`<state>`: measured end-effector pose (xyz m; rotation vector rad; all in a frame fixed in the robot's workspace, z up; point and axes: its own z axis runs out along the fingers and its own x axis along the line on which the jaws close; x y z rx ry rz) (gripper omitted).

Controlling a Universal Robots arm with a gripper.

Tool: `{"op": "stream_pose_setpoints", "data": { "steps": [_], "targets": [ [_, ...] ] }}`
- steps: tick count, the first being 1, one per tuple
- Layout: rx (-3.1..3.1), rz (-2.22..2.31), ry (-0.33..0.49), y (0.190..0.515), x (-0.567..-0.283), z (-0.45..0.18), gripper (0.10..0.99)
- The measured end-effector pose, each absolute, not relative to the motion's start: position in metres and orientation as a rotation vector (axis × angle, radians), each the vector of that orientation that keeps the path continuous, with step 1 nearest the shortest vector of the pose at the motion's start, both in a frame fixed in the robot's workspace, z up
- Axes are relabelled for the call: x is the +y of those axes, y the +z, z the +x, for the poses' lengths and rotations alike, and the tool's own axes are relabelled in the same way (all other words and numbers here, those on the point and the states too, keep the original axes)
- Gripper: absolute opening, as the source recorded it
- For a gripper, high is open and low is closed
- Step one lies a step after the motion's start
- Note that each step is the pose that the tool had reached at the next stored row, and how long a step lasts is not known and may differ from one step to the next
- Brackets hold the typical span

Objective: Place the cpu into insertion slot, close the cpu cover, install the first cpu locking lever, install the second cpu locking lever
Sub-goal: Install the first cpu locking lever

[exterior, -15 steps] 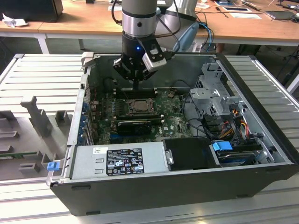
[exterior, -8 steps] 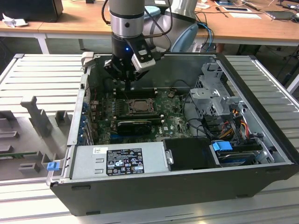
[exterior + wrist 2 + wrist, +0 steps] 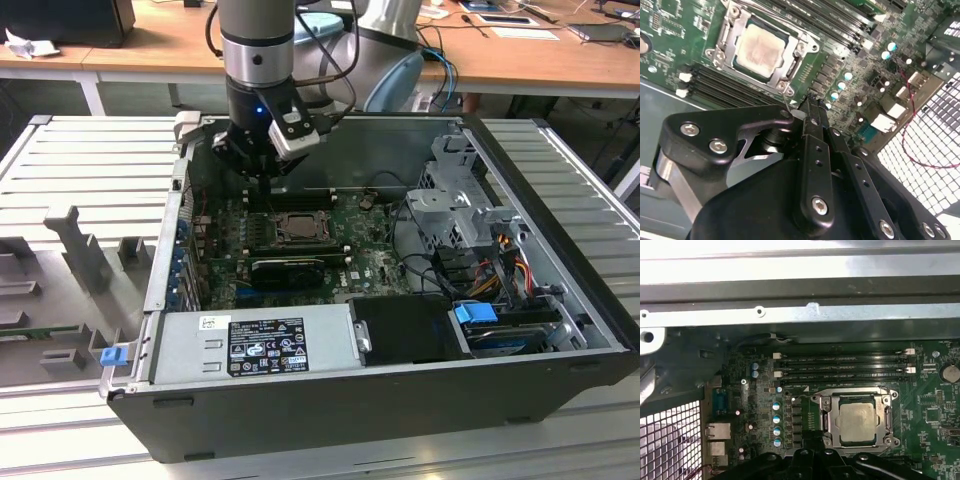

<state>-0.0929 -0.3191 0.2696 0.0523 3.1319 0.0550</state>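
The cpu was found seated in the insertion slot, at five o'clock of the closed end effector in the exterior view. It was judged light, stiff and fragile, best held by its edges.

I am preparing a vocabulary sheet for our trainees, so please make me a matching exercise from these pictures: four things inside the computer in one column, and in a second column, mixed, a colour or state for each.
Column one
1. chip
2. cover frame
3. memory slots
4. capacitors

Column two
a. round, with blue-green tops, in a row
b. long, black and narrow, side by side
c. pale grey and square, in the middle of the frame
d. silver, lying flat around the chip

Pairs: 1-c, 2-d, 3-b, 4-a
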Motion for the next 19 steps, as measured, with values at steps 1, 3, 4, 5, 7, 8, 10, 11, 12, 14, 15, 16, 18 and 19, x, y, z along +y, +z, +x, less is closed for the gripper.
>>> {"op": "stream_pose_setpoints", "data": {
  "steps": [1,3,4,5,7,8,10,11,12,14,15,16,18,19],
  "targets": [
    [3.132,0.051,0.056,0.2694,-0.319,-0.0941,0.106],
    [3.132,0.047,0.057,0.2686,-0.319,-0.0961,0.106],
    [3.132,0.045,0.058,0.2683,-0.319,-0.0973,0.106],
    [3.132,0.044,0.058,0.2679,-0.3191,-0.0982,0.106],
    [3.132,0.042,0.058,0.2671,-0.3191,-0.1001,0.106],
    [3.132,0.041,0.058,0.2668,-0.3191,-0.1004,0.106],
    [3.132,0.039,0.058,0.2663,-0.3191,-0.1012,0.106],
    [3.132,0.039,0.058,0.2662,-0.3191,-0.1015,0.106],
    [3.132,0.038,0.058,0.2661,-0.3191,-0.1016,0.106],
    [3.132,0.037,0.058,0.2661,-0.3191,-0.1018,0.106],
    [3.132,0.038,0.058,0.266,-0.3191,-0.1018,0.106],
    [3.131,0.038,0.059,0.2658,-0.319,-0.1018,0.106],
    [3.132,0.038,0.06,0.2657,-0.319,-0.1018,0.106],
    [3.131,0.038,0.06,0.2657,-0.319,-0.1018,0.106]
  ]
}}
